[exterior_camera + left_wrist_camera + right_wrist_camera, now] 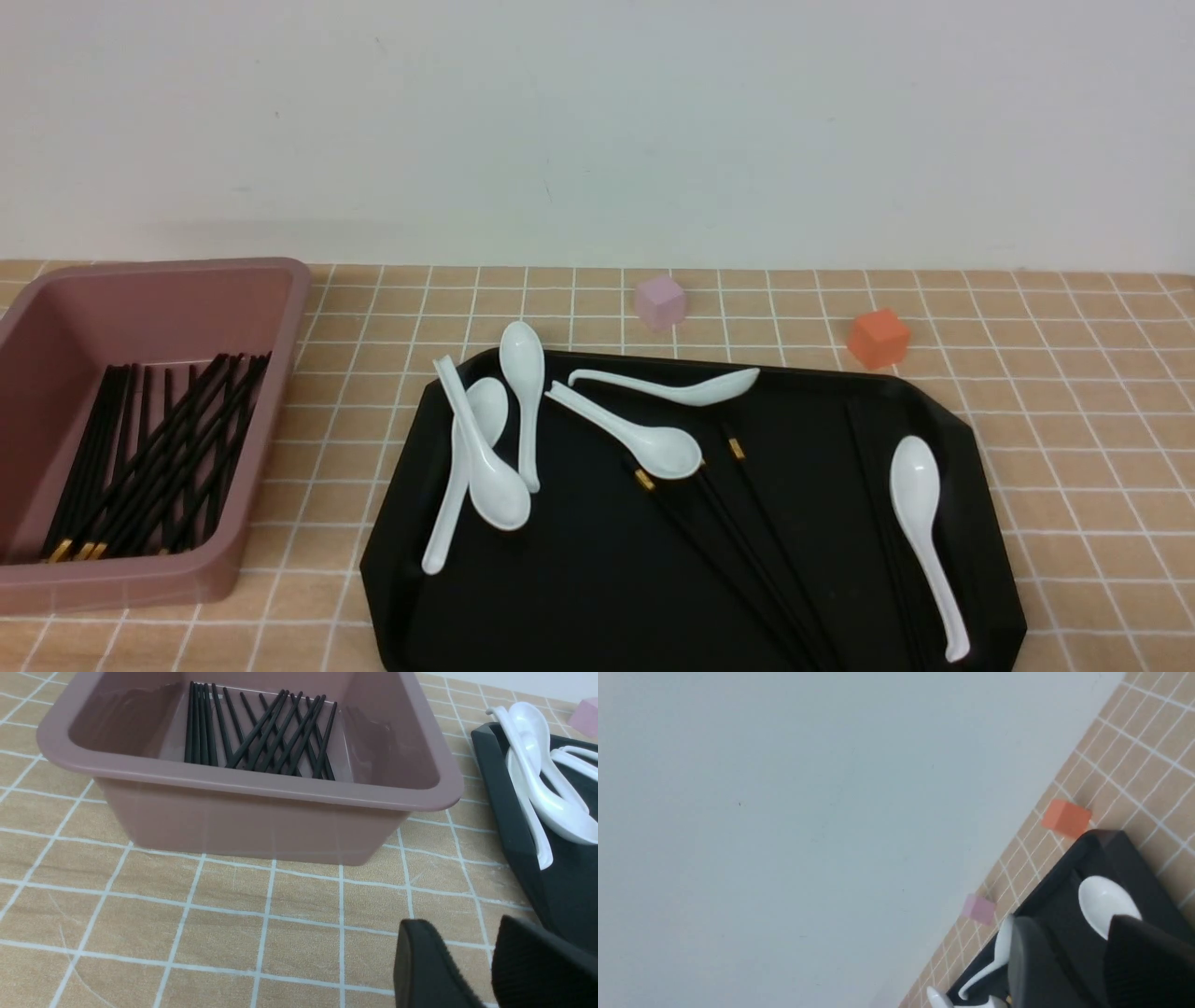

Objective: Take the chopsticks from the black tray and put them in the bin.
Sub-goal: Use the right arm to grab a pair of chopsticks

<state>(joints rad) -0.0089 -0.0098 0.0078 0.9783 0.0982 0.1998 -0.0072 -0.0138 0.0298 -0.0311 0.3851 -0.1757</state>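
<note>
At the left edge of the front view, a dusty-pink rectangular plastic bin (271,439) with rounded corners and a thick rim, cut off by the frame. Inside, at mid-left, many long black chopsticks (177,457): several side by side, others crossed on top, a few gold bands at the lower ends.

From lower center to lower right, a glossy black tray (560,597) with cut corners, flat on the tan surface (1102,448) with its pale grid lines. In the tray, right of center, three black chopsticks (775,532) with gold bands, converging toward the bottom edge of the frame; farther right, another dark stick (878,504) near a white ceramic soup spoon (915,485).

Toward the tray's upper left, two white spoons (485,467) crossed, one over the other, with a third white spoon (526,392) just beside. At upper center of the tray, two more white spoons (658,448), the lower bowl near the gold bands.

Beyond the tray's far rim, a pale purple cube (660,302) at center and an orange cube (878,339) to the right.

Left pincer (465,926) open, with nothing between the fingers. Right pincer (1071,926) also parted, without any visible grip on a chopstick or spoon.
</note>
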